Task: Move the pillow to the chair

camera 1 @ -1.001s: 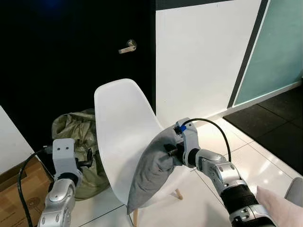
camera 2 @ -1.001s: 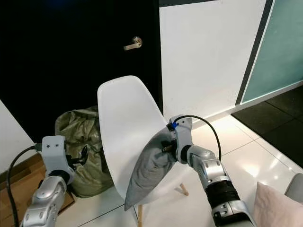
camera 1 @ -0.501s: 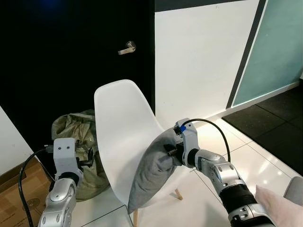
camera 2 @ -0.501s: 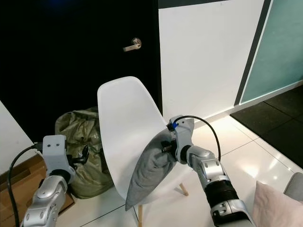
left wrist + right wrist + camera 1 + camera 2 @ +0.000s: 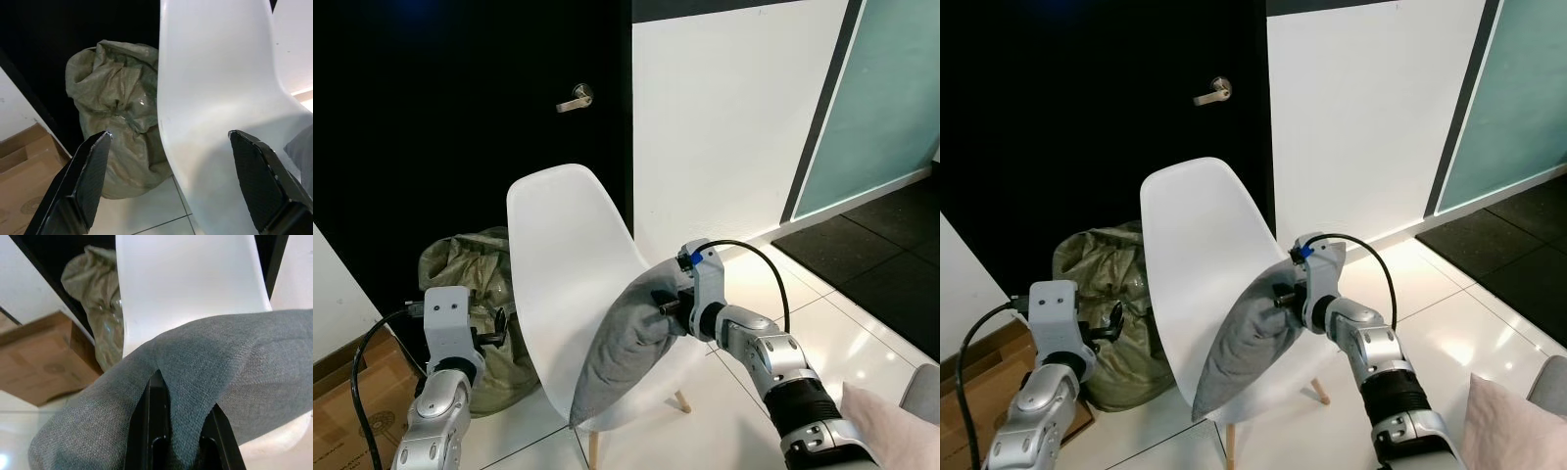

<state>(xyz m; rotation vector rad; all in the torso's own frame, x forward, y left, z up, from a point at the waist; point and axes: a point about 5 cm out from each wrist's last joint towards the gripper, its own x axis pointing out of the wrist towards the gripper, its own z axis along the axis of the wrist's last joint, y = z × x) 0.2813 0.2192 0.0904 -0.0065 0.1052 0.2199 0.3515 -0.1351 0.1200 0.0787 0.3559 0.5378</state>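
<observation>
pillow [image 5: 625, 350]: grey, hanging over the chair seat, upper end pinched by the right gripper, lower end drooping toward the seat's near edge; leans against the chair shell
chair [image 5: 558, 264]: white shell, wood legs, centre of scene, back toward the black door
right gripper [image 5: 178, 431]: fingers pressed together on a fold of the pillow, cloth bunched between them; right of the chair back, above the seat
right arm [image 5: 773, 367]: reaches in from near right, black cable looped over the wrist
left gripper [image 5: 176, 166]: fingers spread wide, nothing between them, pointed at the chair back and sack
left arm [image 5: 445, 382]: near left, raised beside the chair, apart from it
sack [image 5: 475, 294]: olive green, crumpled, on the floor left of the chair, behind it against the door
door [image 5: 460, 108]: black, far left, metal handle [image 5: 576, 97]
box [image 5: 357, 406]: cardboard, near left on the floor, beside the sack
second pillow [image 5: 1508, 426]: pale pink, near right corner
floor [image 5: 822, 304]: glossy white tiles, dark tiles far right
</observation>
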